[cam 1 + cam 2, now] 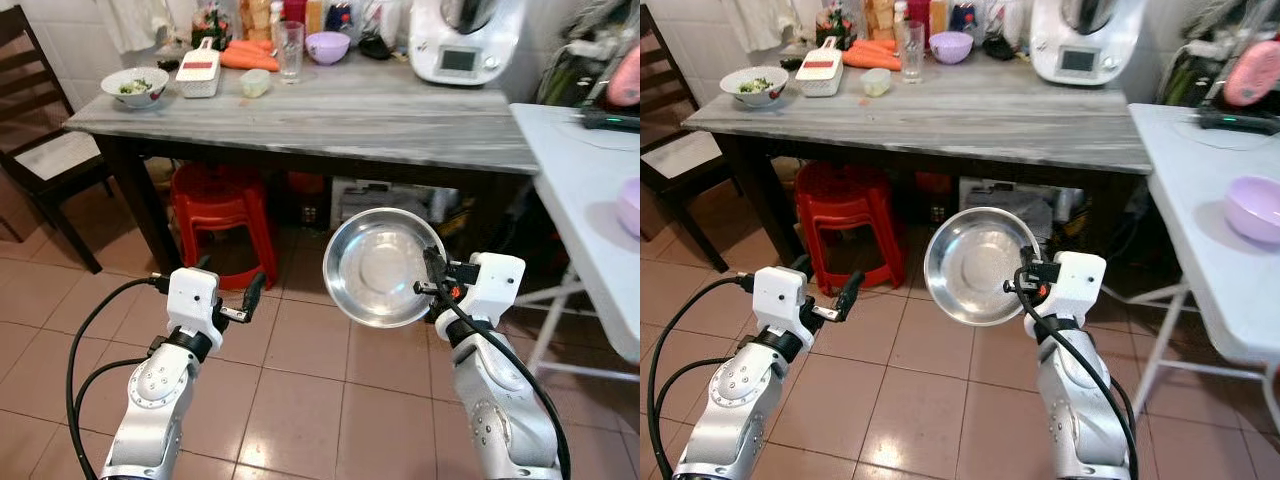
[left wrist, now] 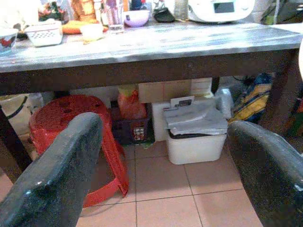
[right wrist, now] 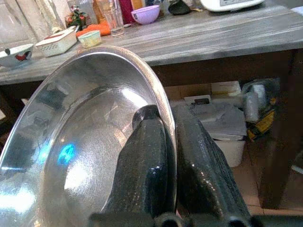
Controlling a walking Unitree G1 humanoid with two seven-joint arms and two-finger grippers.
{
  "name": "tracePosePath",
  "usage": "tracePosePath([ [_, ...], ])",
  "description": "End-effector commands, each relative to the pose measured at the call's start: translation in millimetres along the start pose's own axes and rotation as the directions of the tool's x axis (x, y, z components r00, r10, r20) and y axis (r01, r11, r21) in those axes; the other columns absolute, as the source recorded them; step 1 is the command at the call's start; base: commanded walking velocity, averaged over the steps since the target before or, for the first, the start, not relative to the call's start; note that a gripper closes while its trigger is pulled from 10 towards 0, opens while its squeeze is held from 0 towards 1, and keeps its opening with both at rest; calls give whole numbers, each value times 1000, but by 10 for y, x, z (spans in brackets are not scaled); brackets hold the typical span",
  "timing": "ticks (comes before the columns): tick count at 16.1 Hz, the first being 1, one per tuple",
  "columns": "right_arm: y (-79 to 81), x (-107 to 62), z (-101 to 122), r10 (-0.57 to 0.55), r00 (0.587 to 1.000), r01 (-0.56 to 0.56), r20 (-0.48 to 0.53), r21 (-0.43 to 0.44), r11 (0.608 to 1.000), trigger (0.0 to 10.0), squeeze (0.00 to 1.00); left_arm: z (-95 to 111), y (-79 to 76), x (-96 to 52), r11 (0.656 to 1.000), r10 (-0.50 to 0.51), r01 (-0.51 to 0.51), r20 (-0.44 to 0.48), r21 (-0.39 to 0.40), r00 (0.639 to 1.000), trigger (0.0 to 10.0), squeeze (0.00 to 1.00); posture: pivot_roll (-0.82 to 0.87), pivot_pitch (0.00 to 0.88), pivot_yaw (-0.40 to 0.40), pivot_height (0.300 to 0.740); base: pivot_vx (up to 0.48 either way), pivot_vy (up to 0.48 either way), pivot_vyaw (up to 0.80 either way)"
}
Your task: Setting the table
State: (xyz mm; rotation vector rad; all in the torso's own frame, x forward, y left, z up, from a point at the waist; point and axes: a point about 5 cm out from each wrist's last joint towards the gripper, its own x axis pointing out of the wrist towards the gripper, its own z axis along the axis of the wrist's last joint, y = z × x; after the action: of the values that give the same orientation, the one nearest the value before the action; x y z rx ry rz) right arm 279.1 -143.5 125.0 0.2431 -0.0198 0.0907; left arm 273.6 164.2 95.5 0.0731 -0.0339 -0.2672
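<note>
Our right gripper pinches the steel bowl by its three o'clock rim. Our left gripper hangs wide open, empty, the table at twelve o'clock.

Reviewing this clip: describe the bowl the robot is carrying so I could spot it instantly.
Look below the front edge of the grey wooden table, above the tiled floor. There the right gripper pinches the rim of a steel bowl, tilted so its inside faces the camera. Unlike the purple bowl and patterned bowl on the table, it is shiny bare metal and empty.
</note>
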Motion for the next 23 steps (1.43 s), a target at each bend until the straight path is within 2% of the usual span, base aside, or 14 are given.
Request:
tracePosePath([
  [1, 30, 10, 88, 2, 999, -2, 41, -1, 1000, 10000, 0, 23, -49, 38, 1000, -21, 21, 11, 2, 1000, 10000, 0, 22, 0, -9, 740, 480, 0, 0],
  [7, 35, 16, 73, 1, 999, 0, 38, -11, 1000, 10000, 0, 30, -102, 89, 999, -42, 42, 19, -5, 999, 10000, 0, 12, 0, -1, 740, 480, 0, 0],
  [12, 31, 11, 78, -1, 999, 2, 45, -8, 1000, 10000, 0, 28, -137, 108, 999, -51, 51, 22, -8, 998, 10000, 0, 11, 0, 0, 740, 480, 0, 525],
  [23, 14, 49, 75, -3, 999, 4, 42, -10, 1000, 10000, 0, 26, -156, 155, 998, -59, 60, 28, -6, 998, 10000, 0, 9, 0, -6, 740, 480, 0, 0],
])
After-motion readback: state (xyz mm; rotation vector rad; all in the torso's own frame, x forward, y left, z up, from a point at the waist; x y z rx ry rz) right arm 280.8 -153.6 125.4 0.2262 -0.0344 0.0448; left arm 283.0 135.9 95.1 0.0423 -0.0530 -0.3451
